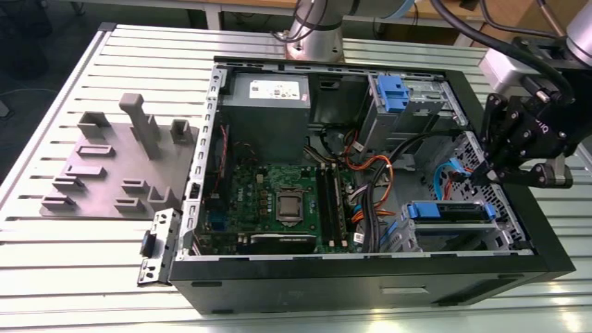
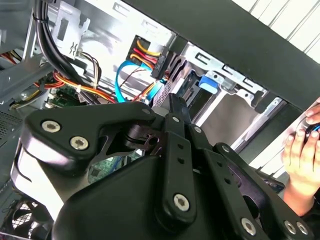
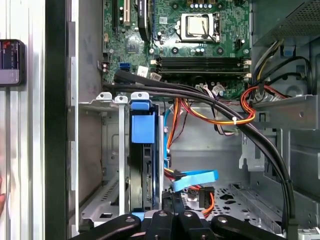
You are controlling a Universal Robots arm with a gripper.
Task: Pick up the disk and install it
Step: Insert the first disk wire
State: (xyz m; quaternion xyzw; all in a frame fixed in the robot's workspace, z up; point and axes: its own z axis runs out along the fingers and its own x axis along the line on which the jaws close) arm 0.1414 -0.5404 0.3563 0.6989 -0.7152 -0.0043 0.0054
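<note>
The disk sits edge-up in the lower drive bay at the front right corner of the open computer case in the exterior view. In the first wrist view the disk stands in that bay with its blue frame tab on top. My gripper hangs just above and beside the bay, over the case's right side. In the second wrist view the gripper has its fingers drawn together into one narrow tip, with nothing between them. The gripper links lie close to the disk's near end in the first wrist view.
Orange, red and blue cables run beside the bay, and black cable bundles cross above it. A second blue drive carrier sits in the upper bay. A grey fixture plate lies at the exterior view's left. A person's hand rests outside the case.
</note>
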